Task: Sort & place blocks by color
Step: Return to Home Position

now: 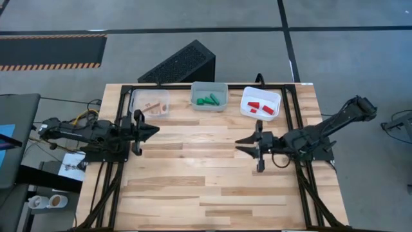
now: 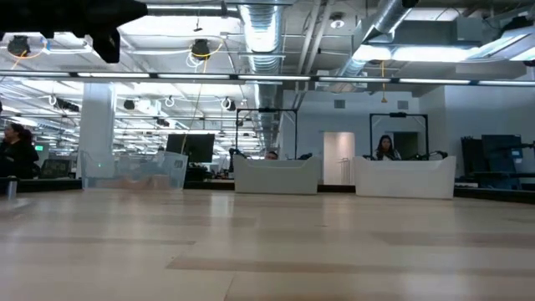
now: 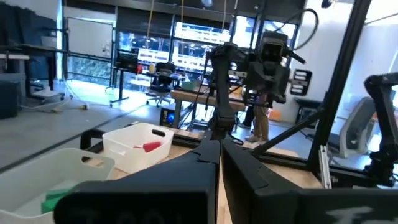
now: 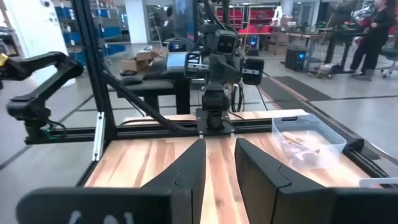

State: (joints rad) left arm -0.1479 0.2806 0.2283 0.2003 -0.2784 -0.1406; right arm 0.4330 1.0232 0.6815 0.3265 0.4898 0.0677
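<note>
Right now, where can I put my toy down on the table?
Bare: the wooden table's near half, and the middle between the left end effector and right end effector. Crowded: the far edge, with a clear plastic tray, gray tray and white tray.

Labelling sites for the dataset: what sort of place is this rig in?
Probably an open-plan robotics lab or industrial workspace: exposed ceiling ducts, a monitor and a person in the background, and a hazard-striped floor mat near the table.
</note>
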